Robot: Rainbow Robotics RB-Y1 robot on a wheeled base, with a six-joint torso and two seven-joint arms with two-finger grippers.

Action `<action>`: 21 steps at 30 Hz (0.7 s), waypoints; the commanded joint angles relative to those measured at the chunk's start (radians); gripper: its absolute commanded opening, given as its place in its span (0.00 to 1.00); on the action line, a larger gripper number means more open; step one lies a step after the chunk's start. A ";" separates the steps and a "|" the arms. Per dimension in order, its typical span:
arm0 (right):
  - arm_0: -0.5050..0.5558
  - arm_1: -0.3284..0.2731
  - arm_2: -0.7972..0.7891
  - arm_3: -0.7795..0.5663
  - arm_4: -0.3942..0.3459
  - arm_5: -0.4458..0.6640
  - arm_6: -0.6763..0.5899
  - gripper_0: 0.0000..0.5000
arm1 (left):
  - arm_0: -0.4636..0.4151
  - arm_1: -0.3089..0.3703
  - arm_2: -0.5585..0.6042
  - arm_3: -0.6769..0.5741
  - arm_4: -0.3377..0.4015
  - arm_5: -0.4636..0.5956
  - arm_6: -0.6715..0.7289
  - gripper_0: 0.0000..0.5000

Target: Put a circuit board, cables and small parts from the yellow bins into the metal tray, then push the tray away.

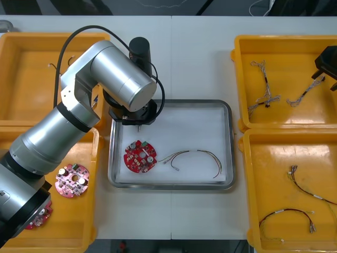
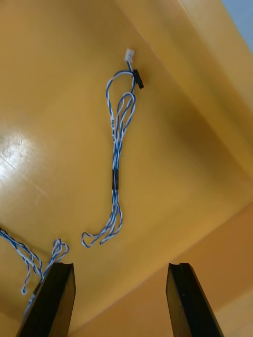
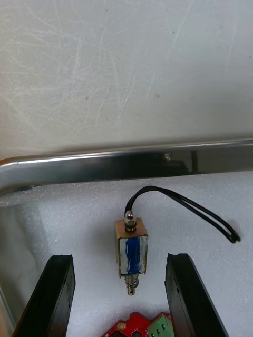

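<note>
My left gripper (image 3: 118,259) stands open just above the metal tray (image 1: 230,142), over its back left corner. A small metal part (image 3: 130,251) with a blue middle and a looped black wire lies on the white lining between the fingers, touching neither. A round red circuit board (image 1: 140,156) lies in the tray just in front of it, and a red and yellow cable (image 1: 196,157) to its right. My right gripper (image 2: 121,266) hangs open over the back right yellow bin (image 1: 242,79), above a twisted blue and white cable (image 2: 116,174).
A second blue and white cable (image 1: 263,96) lies in the back right bin. The front right bin (image 1: 250,211) holds black and red cables. Two more circuit boards (image 1: 72,181) lie in the front left bin. My left arm (image 1: 113,74) reaches across the back left bin.
</note>
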 commanded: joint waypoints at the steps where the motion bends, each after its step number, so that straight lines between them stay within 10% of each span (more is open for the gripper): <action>1: -0.076 -0.033 -0.038 0.059 0.017 -0.067 -0.015 1.00 | 0.003 -0.011 0.074 -0.108 -0.007 0.102 -0.073 1.00; 21: -0.158 0.001 -0.029 0.452 -0.003 -0.366 -0.079 1.00 | -0.022 0.165 0.409 -0.233 0.102 0.236 -0.139 1.00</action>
